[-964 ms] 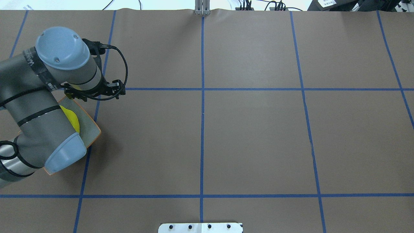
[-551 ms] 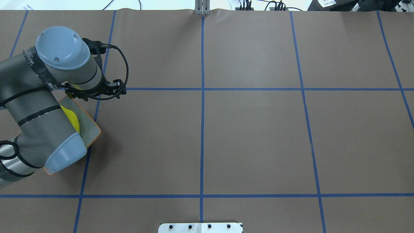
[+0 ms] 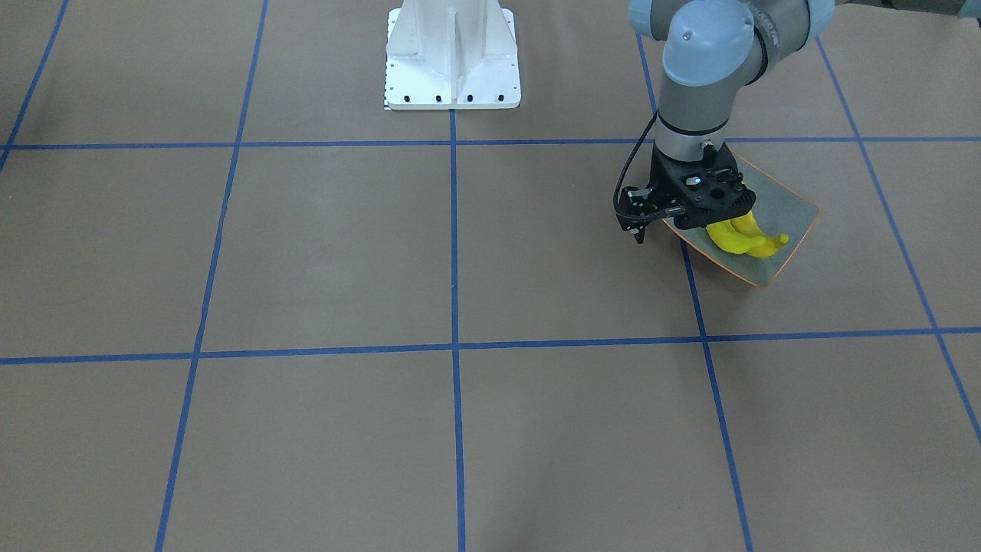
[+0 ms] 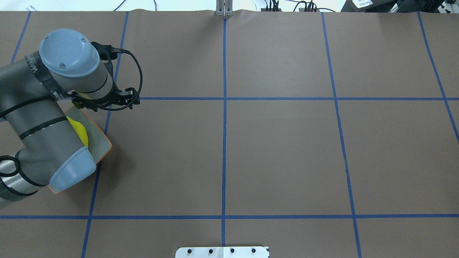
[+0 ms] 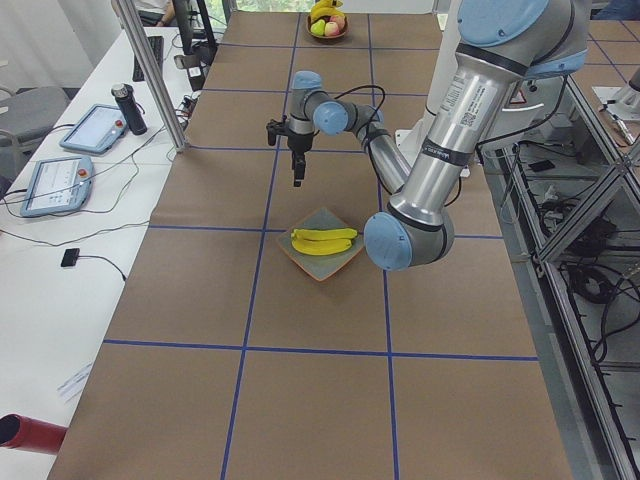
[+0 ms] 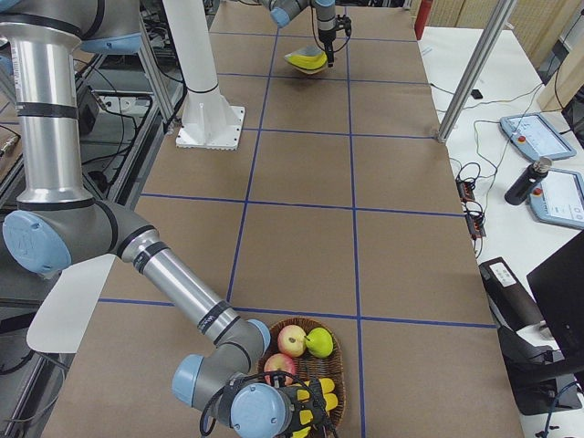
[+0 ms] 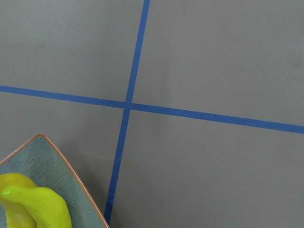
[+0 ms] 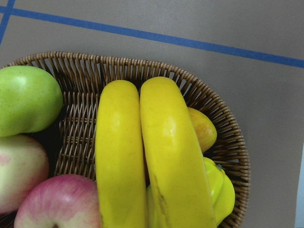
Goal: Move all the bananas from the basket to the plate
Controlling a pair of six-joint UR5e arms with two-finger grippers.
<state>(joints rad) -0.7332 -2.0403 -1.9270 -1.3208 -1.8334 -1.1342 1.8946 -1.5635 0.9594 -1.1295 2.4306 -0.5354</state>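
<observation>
Nothing visibly moved, left gripper (image 3: 638, 232) beside plate (image 3: 789, 203), bananas (image 3: 739, 238) on it.

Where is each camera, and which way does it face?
Front: across the table, facing the base; left arm, plate, bananas.
Overhead: behind the base, looking down; left arm over plate.
Left side: table's end; left arm near, basket far.
Right side: opposite end; right arm, basket near.
Left wrist: down; plate corner, no arm.
Right wrist: down into basket; no arm.
Both sides share plate and basket.

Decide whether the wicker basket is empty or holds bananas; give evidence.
Not empty: the right wrist view shows at least two bananas side by side in the basket, beside apples.
</observation>
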